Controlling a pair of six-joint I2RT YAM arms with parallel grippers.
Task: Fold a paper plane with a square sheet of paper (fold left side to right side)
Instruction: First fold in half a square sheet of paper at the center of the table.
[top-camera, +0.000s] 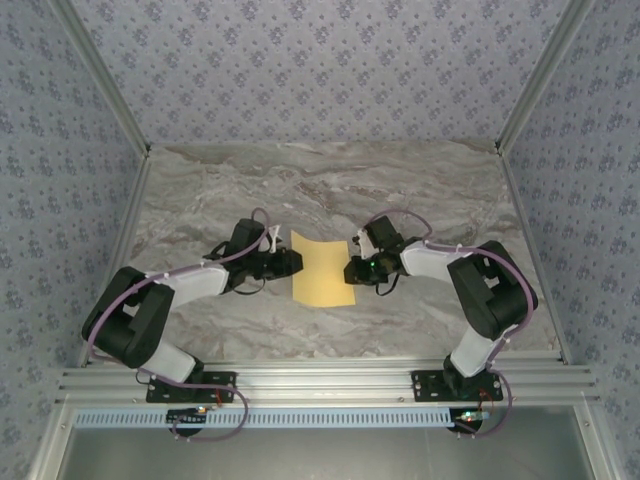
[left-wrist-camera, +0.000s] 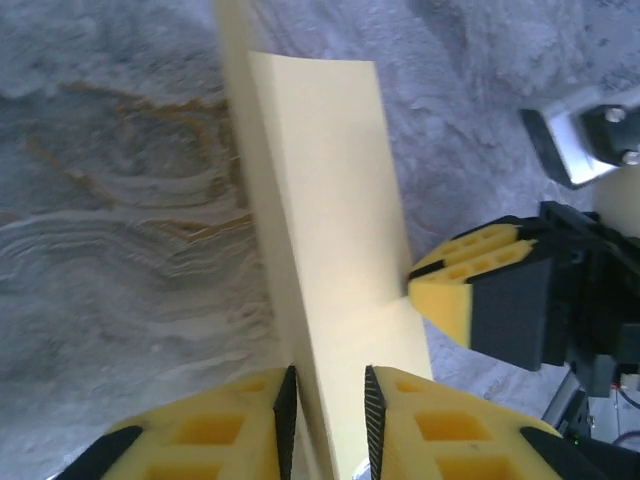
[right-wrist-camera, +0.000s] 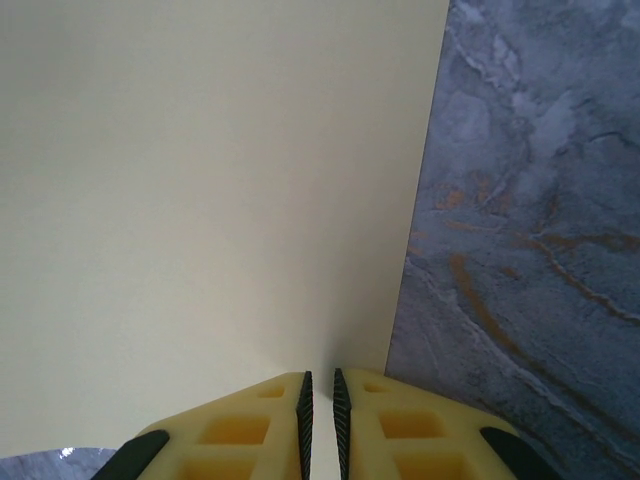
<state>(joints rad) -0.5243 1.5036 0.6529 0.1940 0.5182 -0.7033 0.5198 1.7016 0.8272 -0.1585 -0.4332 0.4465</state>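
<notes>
Right gripper (right-wrist-camera: 320, 382) pinched the paper's (right-wrist-camera: 200, 200) right edge; left gripper (left-wrist-camera: 329, 380) stood slightly open around its left edge.

Overhead view: even, soft light from above, moderately bright, with faint blurred shadows beneath the arms on the marble table (top-camera: 420, 190). There is no glare, and the square sheet of paper (top-camera: 321, 268) reads a clean yellow-orange. Left wrist view: a cooler, bluish cast, the paper washed pale with a darker shaded band along its left side, the tabletop soft and smeared, the left gripper (left-wrist-camera: 330, 395) close and out of focus. Right wrist view: the paper almost bleached to cream, the right gripper (right-wrist-camera: 320, 395) blurry, the marble fairly sharp
</notes>
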